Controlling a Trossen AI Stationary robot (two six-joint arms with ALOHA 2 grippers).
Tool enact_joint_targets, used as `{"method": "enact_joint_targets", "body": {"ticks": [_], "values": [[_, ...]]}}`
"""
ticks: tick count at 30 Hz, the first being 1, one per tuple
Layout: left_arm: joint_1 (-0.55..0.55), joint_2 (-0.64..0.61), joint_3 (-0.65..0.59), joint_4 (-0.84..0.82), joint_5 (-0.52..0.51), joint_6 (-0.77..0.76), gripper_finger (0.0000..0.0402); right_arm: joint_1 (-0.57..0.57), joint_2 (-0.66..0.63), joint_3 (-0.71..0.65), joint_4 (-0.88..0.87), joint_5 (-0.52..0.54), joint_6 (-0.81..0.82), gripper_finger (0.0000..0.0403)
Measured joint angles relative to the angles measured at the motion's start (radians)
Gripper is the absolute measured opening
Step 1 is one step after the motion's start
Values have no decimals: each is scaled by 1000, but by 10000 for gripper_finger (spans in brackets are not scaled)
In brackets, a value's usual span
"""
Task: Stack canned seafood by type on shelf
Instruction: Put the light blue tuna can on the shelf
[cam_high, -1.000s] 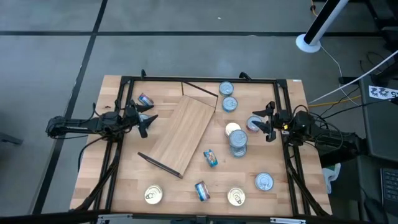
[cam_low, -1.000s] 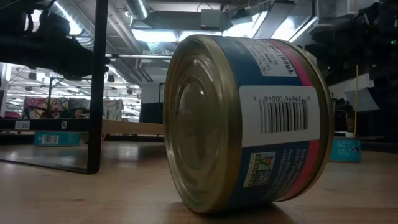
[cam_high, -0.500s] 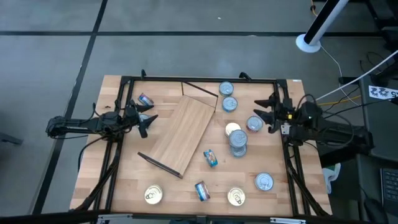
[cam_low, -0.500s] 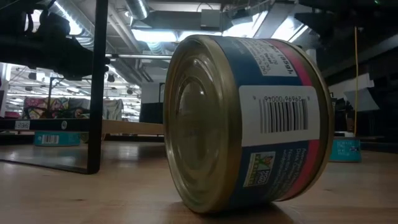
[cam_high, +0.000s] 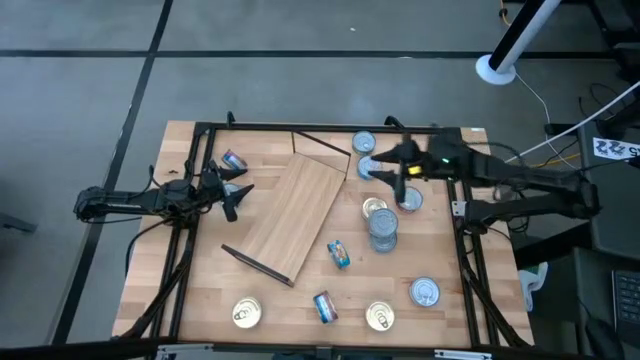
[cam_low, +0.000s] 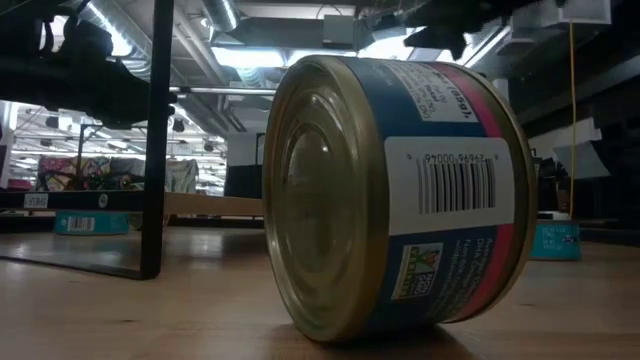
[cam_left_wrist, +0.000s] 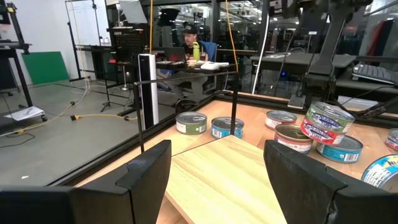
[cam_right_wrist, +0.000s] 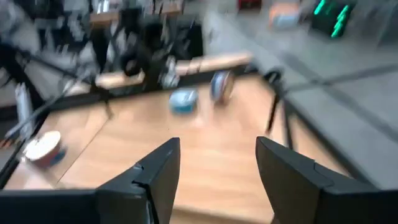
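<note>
Two pincers, both spread and empty. Right pincer (cam_high: 385, 165) hovers over a silver-topped tin (cam_high: 369, 167); nearby stands a tin stack (cam_high: 383, 228). Left pincer (cam_high: 236, 193) waits beside the shelf (cam_high: 300, 216). One tipped can (cam_low: 395, 195) shows barcode "29696 00046".

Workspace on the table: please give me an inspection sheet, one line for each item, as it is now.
Surface: slatted wooden tabletop, dark frame bars around it.
Job's things: shelf board lies flat and askew, no tins on it; stack of tins to its right; two tins at the far edge; gold-lidded tins near the front; one tin on its side close to the low camera.
Clutter: nothing seen.
Grippers: left end effector open, empty, left of the board; right end effector open, empty, over the far tins.
Cables: cables on the floor at right.
Surroundings: person at a desk; white stand base.
</note>
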Motion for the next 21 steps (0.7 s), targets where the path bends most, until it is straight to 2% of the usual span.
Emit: {"method": "enact_joint_targets", "body": {"ticks": [6,10,16,21], "values": [[0,0,0,0,0,0,254,0,246,281,-314,-180,53,209],[0,0,0,0,0,0,254,0,373,416,-464,-278,92,209],[0,0,0,0,0,0,254,0,483,475,-499,-390,172,209],[0,0,0,0,0,0,253,0,538,475,-499,-417,277,209]]}}
